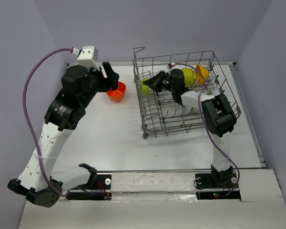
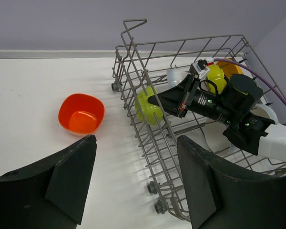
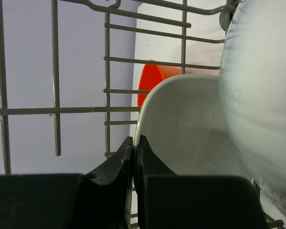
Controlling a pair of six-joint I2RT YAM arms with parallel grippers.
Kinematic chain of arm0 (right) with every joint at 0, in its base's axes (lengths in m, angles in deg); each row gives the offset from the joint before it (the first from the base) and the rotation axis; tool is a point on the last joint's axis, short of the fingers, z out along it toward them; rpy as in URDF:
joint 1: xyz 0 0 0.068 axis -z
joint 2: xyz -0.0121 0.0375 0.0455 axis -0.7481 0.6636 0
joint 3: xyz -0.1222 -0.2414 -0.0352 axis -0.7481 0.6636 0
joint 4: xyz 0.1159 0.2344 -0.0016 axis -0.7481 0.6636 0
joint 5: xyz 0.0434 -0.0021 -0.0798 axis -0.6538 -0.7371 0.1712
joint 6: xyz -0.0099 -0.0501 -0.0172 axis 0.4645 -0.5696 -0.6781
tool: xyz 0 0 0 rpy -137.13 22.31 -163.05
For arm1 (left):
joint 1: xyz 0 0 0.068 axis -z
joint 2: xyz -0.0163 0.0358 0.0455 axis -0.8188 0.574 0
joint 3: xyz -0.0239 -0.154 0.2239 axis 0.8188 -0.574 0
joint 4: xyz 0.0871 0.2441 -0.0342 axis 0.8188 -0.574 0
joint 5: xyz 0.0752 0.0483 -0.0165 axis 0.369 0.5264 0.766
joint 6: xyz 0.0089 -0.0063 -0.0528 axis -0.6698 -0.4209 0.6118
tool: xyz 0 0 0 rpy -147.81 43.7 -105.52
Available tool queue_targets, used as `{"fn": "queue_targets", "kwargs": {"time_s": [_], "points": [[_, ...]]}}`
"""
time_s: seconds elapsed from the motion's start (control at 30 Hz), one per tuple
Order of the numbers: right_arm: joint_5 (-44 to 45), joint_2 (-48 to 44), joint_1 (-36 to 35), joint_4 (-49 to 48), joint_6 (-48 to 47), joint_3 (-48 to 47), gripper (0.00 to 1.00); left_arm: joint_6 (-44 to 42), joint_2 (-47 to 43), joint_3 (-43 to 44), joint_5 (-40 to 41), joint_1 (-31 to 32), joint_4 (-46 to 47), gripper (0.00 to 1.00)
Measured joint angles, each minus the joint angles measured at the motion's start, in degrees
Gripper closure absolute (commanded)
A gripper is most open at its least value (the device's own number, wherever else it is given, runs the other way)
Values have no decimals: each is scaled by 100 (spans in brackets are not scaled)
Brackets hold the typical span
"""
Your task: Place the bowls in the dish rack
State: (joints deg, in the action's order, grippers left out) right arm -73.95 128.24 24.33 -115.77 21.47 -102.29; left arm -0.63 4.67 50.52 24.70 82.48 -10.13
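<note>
Left wrist view: left hand wide, red-orange bowl ahead, likely its pickup; right hand shut on the rim of a yellow-green bowl in the dish rack.

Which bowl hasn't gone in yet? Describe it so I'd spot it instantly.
Find the grey wire dish rack on the white table. Just outside its left wall a red-orange bowl sits upright. It is the only bowl outside the rack.

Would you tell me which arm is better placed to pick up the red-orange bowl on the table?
Left. The left gripper hovers open beside the red-orange bowl, while the right gripper is shut inside the dish rack.
</note>
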Motion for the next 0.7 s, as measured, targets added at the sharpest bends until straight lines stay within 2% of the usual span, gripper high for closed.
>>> {"fn": "queue_targets", "kwargs": {"time_s": [0.33, 0.7], "points": [[179, 0, 0, 118, -131, 0, 71, 0, -63, 15, -15, 0, -39, 23], [669, -278, -52, 708, -588, 61, 69, 0, -105, 15, -15, 2, -105, 23]]}}
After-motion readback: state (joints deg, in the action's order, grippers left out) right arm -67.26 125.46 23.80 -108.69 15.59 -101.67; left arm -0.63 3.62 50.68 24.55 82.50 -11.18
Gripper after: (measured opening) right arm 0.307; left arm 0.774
